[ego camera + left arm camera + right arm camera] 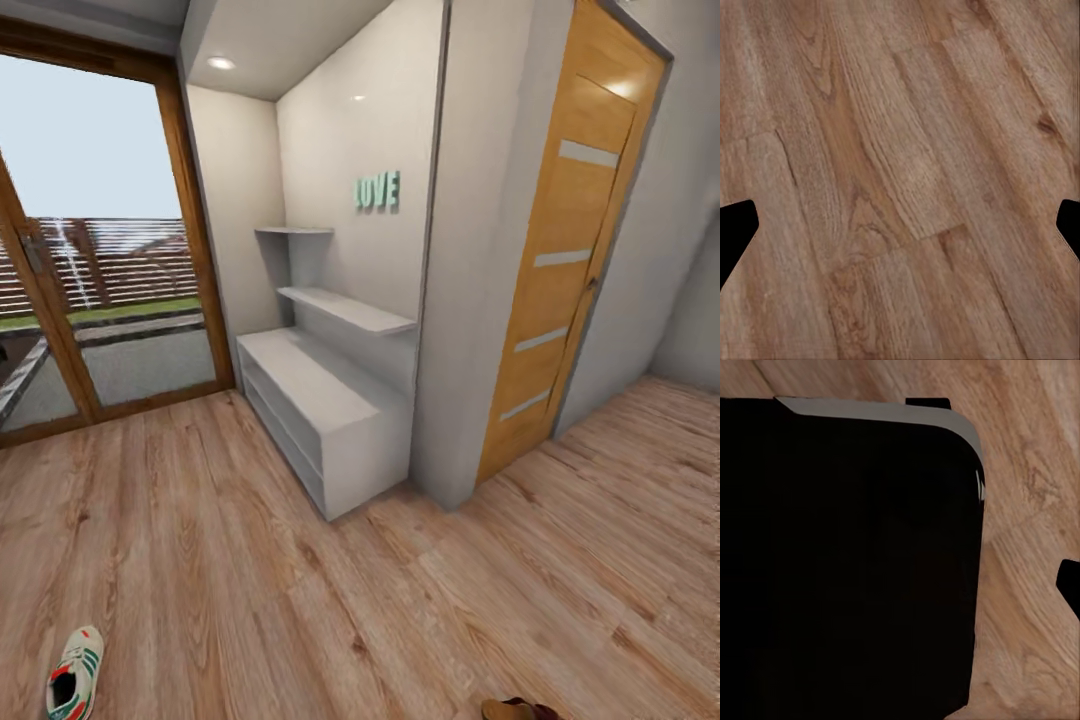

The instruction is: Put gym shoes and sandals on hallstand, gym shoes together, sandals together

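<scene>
One white gym shoe with green stripes (74, 686) lies on the wood-plank corridor floor (400, 600), well apart from the empty white hallstand (330, 400). The left gripper (900, 225) has its jaws spread over bare planks; the right jaws' state cannot be told. Recommend approaching the shoe first and gripping across its sidewall.

A white gym shoe (74, 686) with green stripes and red accents and the tip of a brown sandal (517, 709) lie well apart on the wood-plank corridor floor (420, 620), far from the bare white hallstand (325, 405).
</scene>
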